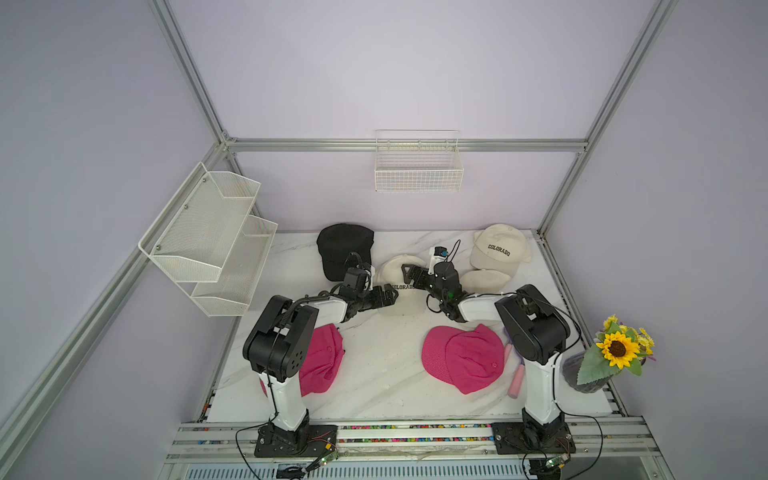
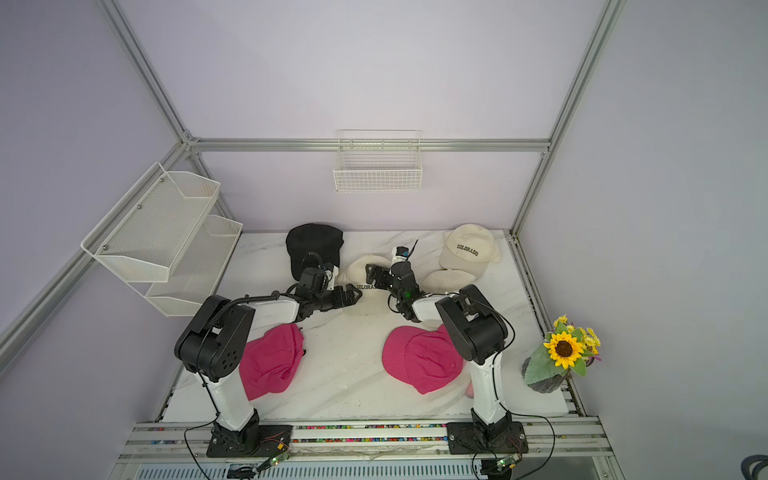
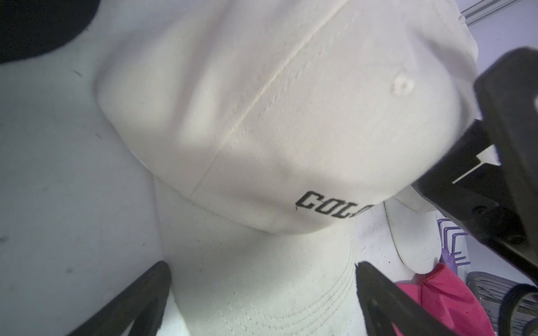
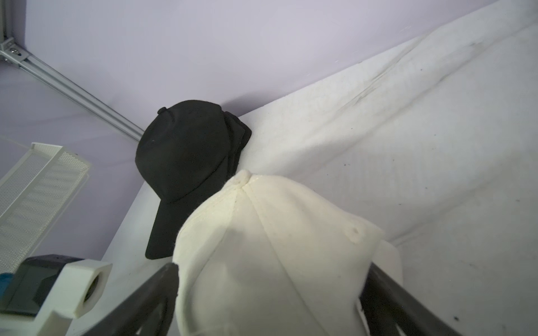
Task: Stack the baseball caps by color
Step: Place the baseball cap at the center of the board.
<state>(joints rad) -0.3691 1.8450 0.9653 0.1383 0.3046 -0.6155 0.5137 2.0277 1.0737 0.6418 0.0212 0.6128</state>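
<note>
While my left jaws and right jaws gape released, the middle cream COLORADO cap [image 1: 391,273] sits inside both.

Soft overhead light leaves only faint shadows on my table [image 1: 382,374]. Both top views are sharp. My wrist views soften up close (the cream cap [image 3: 262,116] nearly washes out), fingers [image 3: 151,285] blurred.

Lilac walls [image 1: 395,62] in an aluminium frame [image 1: 407,145] enclose my marble tabletop [image 1: 386,374], a wire basket [image 1: 418,174] on the far wall, a mesh shelf [image 1: 208,237] left.
</note>
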